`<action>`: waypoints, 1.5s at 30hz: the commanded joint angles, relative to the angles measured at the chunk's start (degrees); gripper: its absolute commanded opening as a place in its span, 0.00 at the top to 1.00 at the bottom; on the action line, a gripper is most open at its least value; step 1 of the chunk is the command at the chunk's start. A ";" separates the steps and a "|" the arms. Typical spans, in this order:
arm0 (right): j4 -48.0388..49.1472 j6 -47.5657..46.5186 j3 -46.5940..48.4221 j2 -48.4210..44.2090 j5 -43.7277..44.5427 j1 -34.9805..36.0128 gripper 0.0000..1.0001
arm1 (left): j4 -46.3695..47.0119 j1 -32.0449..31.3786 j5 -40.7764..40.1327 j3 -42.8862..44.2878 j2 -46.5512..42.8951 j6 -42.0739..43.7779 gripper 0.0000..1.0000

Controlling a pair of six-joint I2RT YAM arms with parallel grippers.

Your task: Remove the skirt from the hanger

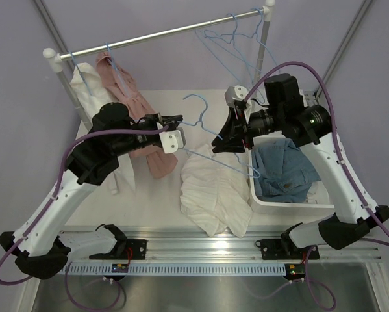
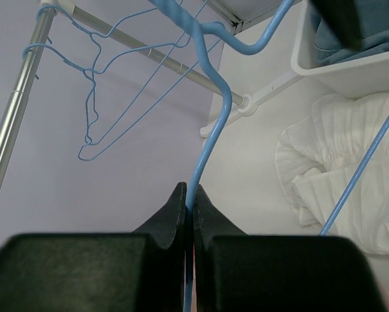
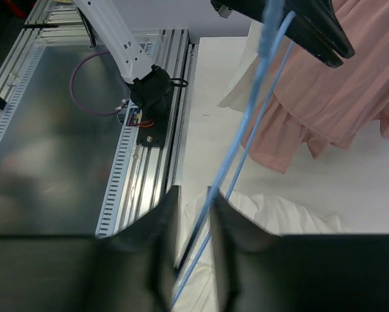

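Note:
The blue wire hanger is held in the air above the table's middle. My left gripper is shut on its left shoulder wire; the left wrist view shows the jaws pinched on the wire. My right gripper is open, and the hanger's wires pass between its fingers. The white skirt lies crumpled on the table under the hanger and shows in both wrist views. I cannot tell whether it still hangs on the wire.
A white bin with a blue denim garment stands at the right. The rack rail at the back carries a pink garment, a white garment and empty blue hangers.

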 commanded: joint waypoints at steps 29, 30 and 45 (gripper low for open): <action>21.96 28.94 1.02 3.38 10.77 -15.68 1.00 | 21.82 -0.29 -12.13 -10.45 -13.35 -15.78 0.01; 23.11 32.79 1.99 4.71 12.43 -15.50 1.00 | 22.43 -0.29 -10.99 -11.86 -14.32 -19.79 0.01; 26.99 39.51 32.05 30.38 23.51 -10.15 1.00 | 18.83 -0.98 -15.47 -23.38 -15.74 -60.51 0.01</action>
